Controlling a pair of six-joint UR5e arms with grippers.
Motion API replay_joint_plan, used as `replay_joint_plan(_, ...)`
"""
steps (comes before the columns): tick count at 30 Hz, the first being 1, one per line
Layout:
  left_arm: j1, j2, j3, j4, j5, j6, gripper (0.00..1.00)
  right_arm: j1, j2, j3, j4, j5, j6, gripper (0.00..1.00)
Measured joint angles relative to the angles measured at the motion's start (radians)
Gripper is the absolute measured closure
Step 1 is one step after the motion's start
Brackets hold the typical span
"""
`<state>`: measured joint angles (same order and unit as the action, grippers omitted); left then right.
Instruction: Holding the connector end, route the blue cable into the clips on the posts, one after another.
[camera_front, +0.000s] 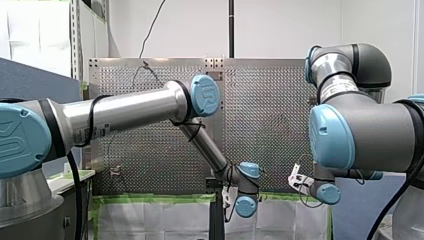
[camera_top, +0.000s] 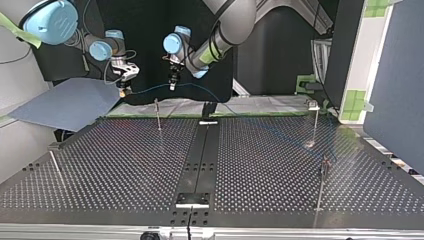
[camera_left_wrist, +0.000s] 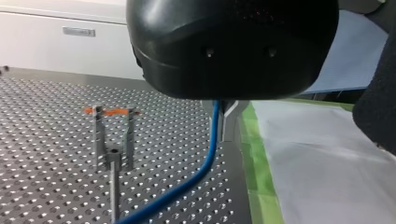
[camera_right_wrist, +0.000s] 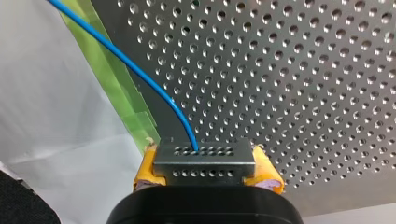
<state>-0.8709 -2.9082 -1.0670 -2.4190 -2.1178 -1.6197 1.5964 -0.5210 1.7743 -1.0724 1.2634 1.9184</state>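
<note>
In the right wrist view my right gripper (camera_right_wrist: 204, 173) is shut with its yellow pads (camera_right_wrist: 268, 171) on the grey perforated connector (camera_right_wrist: 204, 158). The blue cable (camera_right_wrist: 140, 77) leaves the connector and runs off over the board's edge. In the top view my right gripper (camera_top: 123, 89) hangs beyond the board's far edge, at the view's left. My left gripper (camera_top: 172, 84) hangs just to its right, shut on the blue cable (camera_top: 150, 90), which sags on toward a post (camera_top: 324, 167) at the right. The cable (camera_left_wrist: 211, 140) drops from my left gripper (camera_left_wrist: 222, 109), beside a clip post (camera_left_wrist: 113, 151).
Thin posts stand on the perforated board: one near the far edge (camera_top: 158, 114), one at the far right (camera_top: 315, 120), one at the near left (camera_top: 56, 167). A black rail (camera_top: 200, 155) runs down the board's middle. Green tape and white sheeting (camera_left_wrist: 322, 158) border the far edge.
</note>
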Motion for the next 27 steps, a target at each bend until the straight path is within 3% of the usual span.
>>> replay_joint_plan(14,-0.003,0.007,0.081,-0.044,-0.004,0.001,1.00,-0.007,-0.008,-0.014,0.001,-0.057,-0.007,1.00)
replay_joint_plan(27,0.009,0.014,0.094,-0.065,-0.003,0.001,1.00,-0.010,-0.065,-0.026,0.025,-0.066,-0.005,1.00)
